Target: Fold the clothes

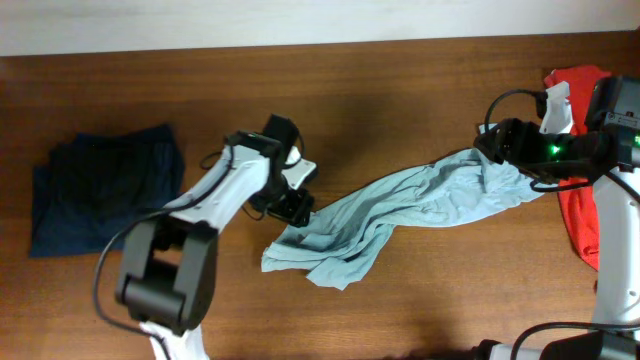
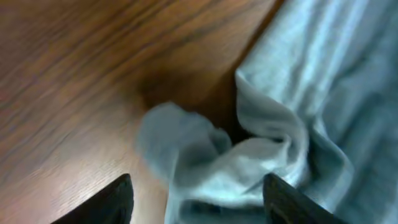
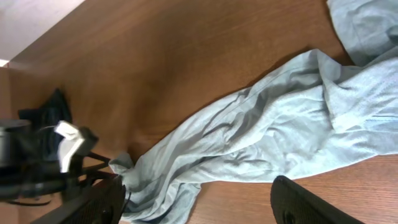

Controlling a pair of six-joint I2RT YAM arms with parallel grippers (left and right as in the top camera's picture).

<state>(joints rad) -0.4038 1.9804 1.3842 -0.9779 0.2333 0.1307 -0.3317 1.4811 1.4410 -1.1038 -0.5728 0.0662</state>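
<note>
Two claws sit at the two ends of the pale blue shirt (image 1: 420, 205), which lies stretched and crumpled across the middle of the brown table (image 1: 400, 90). The left claw (image 1: 296, 207) is open wide over a bunched corner. The right claw (image 1: 488, 146) is open too. A dark blue garment (image 1: 105, 190) lies far left and a red shirt (image 1: 575, 225) far right.

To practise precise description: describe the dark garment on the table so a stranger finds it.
On the wooden table, look to the left end in the overhead view: the dark navy garment lies in a rough square. It is the only dark cloth: the T-shirt stretched mid-table is pale grey-blue, and the shirt at the right edge is red.
</note>
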